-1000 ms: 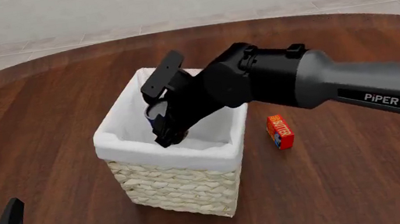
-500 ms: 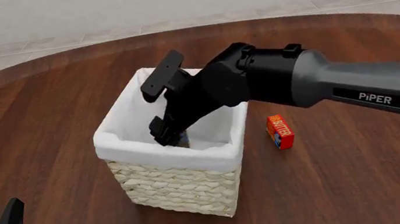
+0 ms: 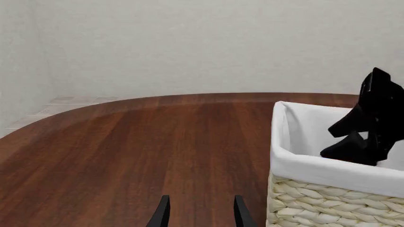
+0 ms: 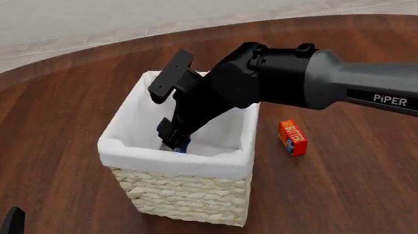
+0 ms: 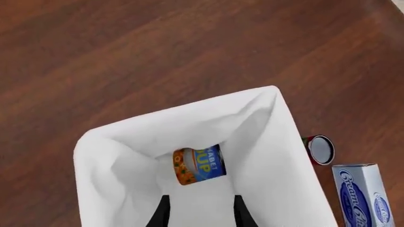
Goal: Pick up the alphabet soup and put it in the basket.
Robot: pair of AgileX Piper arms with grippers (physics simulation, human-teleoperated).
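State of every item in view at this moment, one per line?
alphabet soup: on its side inside the basket, released
basket: upright on the table
right pincer: open over the basket
left pincer: open, holding nothing
red-orange box: on the table beside the basket

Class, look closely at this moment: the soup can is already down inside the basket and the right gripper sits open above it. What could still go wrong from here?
1. The right gripper hangs open inside the basket, close to the liner; lifting out at an angle might snag the cloth or tip the basket.
2. The alphabet soup lies on its side, so it may roll when nudged.
3. The red-orange box stands near the basket under the right arm; a low retreat could knock it.
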